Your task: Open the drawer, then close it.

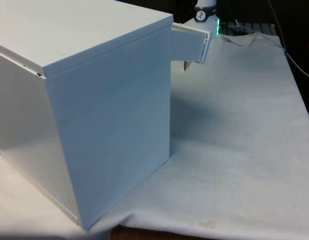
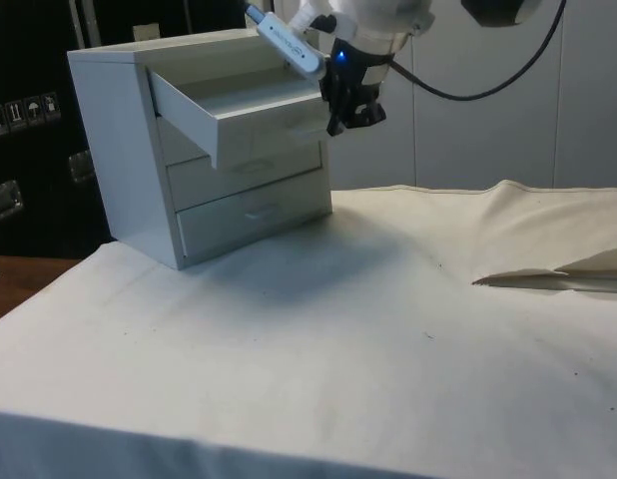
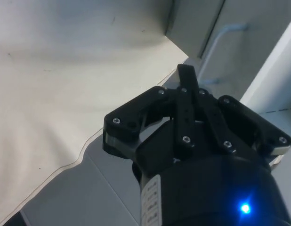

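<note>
The front view stood close behind the chest of drawers (image 1: 94, 110), whose blank back and side took up the frame from nine to twelve o'clock, and faced across the worktop (image 1: 244, 150). The side view sat lower and farther off, meeting the chest (image 2: 129, 150) at ten o'clock with its drawer fronts turned towards it. The wrist view looked down past the fingers (image 3: 185, 94) onto the cloth. Both fixed views shared the pulled-out top drawer (image 1: 192, 42).

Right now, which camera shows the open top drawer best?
The side view: the top drawer shows pulled out of the chest, tray and front visible, end effector at its front. The front view catches just the drawer's end past the chest's back; the wrist view shows part of a drawer front.
</note>
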Robot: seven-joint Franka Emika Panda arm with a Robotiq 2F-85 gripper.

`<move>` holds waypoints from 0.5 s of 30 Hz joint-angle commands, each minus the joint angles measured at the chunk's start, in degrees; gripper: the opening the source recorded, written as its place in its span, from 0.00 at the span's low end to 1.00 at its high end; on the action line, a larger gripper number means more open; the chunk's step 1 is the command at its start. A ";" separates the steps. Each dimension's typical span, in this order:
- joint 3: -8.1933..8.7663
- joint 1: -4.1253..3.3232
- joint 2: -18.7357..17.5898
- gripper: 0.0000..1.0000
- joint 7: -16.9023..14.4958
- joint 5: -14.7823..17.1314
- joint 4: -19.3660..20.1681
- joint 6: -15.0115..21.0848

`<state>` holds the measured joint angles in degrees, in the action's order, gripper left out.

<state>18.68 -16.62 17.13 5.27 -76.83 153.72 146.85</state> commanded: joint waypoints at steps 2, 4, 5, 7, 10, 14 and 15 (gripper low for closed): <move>0.11 0.11 -0.06 0.00 -0.06 -0.52 -0.40 0.23; 0.17 0.11 -0.17 0.00 0.00 -0.63 -0.74 0.34; 0.23 0.11 -0.23 0.00 0.00 -0.69 -0.86 0.40; 0.23 0.11 -0.29 0.00 0.00 -0.69 -1.09 0.34; 0.17 0.11 -0.34 0.00 0.00 -0.63 -1.32 0.29; 0.23 0.17 -0.74 0.00 0.00 -0.69 -1.89 0.29; 0.23 0.17 -0.80 0.00 0.00 -0.69 -2.06 0.29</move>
<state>18.79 -16.62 16.39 5.16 -76.83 151.83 146.85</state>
